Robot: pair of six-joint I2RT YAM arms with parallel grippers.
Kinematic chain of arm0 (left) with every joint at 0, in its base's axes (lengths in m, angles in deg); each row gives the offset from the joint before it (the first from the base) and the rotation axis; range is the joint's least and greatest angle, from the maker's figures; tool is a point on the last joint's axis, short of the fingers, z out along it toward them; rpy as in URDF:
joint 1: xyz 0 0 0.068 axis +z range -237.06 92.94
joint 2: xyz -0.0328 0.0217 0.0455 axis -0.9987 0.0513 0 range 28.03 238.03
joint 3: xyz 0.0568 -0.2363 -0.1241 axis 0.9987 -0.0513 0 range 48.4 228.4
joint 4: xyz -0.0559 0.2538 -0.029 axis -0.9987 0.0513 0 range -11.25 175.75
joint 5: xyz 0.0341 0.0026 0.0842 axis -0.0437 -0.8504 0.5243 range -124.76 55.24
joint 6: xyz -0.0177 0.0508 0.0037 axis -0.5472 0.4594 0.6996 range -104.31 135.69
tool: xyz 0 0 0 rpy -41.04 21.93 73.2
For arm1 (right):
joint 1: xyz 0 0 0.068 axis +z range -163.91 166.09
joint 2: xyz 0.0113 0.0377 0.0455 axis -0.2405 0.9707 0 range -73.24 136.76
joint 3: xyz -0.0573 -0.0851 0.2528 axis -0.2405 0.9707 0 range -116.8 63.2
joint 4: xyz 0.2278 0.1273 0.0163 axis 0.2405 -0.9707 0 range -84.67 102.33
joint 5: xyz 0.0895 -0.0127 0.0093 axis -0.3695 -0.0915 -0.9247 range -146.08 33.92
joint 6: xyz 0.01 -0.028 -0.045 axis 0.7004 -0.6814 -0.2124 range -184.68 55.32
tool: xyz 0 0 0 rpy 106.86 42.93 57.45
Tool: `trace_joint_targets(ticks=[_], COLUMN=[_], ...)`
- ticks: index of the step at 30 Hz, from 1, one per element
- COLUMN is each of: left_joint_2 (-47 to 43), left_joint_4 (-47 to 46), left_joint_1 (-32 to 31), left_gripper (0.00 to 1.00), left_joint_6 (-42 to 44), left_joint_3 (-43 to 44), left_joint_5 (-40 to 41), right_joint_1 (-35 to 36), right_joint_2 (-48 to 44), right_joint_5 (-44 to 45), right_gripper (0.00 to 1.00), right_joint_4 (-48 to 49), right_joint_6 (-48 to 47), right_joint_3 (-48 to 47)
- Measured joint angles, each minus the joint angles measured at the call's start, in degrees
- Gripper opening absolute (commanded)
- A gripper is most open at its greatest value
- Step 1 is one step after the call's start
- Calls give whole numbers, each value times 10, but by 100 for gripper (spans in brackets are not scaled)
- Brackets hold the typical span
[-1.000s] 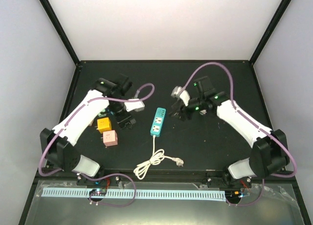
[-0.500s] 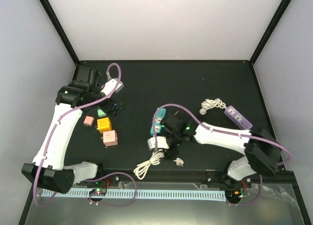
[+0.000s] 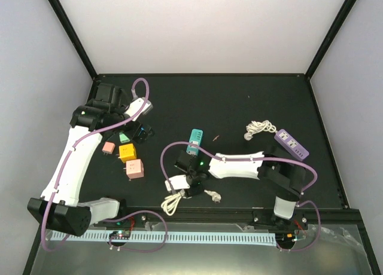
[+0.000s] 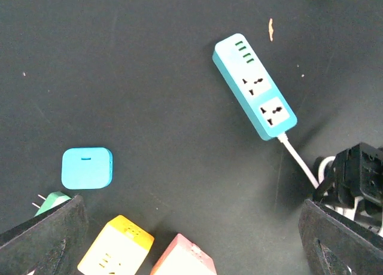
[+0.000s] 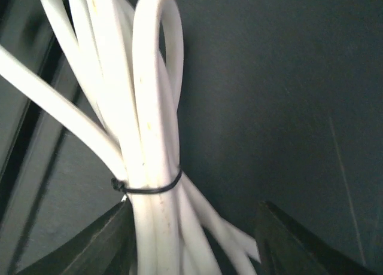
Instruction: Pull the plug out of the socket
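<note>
The teal power strip (image 3: 194,142) lies mid-table; in the left wrist view (image 4: 254,86) both its sockets are empty. Its white cord runs to a coiled bundle (image 3: 174,202) at the front, and its plug (image 3: 214,196) lies loose on the mat. My right gripper (image 3: 187,187) reaches left across the table and sits low over the coil. It is open (image 5: 191,242), with the zip-tied bundle (image 5: 149,167) between the fingers, against the left one. My left gripper (image 3: 133,130) is open and empty (image 4: 191,230) above the adapters at the back left.
An orange socket cube (image 3: 127,152), a pink cube (image 3: 134,168), a small pink adapter (image 3: 108,147) and a green plug (image 3: 124,137) lie at the left. A blue adapter (image 4: 87,167) lies near them. A purple power strip (image 3: 291,142) with a coiled cord (image 3: 258,128) lies at the right.
My right arm has swung left and toward the front, down onto the white cable coil. My left arm pulled back to the back left and has held there for the last half second.
</note>
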Motion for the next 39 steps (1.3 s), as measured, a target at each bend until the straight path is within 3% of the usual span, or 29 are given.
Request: trace_joint_targets(ticks=[3, 14, 26, 30, 34, 39], left_joint_2=[0, -1, -1, -1, -1, 4], left_joint_4=[-1, -8, -9, -9, -16, -29], left_joint_1=[0, 0, 0, 0, 0, 0], left_gripper=[99, 99, 99, 99, 99, 99], left_joint_6=[-1, -4, -4, -5, -14, -35], left_joint_3=[-2, -5, -5, -5, -6, -6], left_joint_5=[0, -7, -13, -12, -12, -12], right_joint_1=[-21, -196, -393, -461, -515, -524], right_joint_2=[3, -17, -94, -115, -139, -186], right_joint_5=[14, 26, 57, 68, 87, 93], right_gripper=[44, 41, 42, 48, 68, 82], right_joint_4=[-10, -73, -139, -143, -153, -195], right_joint_6=[9, 8, -95, -131, -161, -169], right_joint_3=[-2, 4, 85, 111, 137, 136])
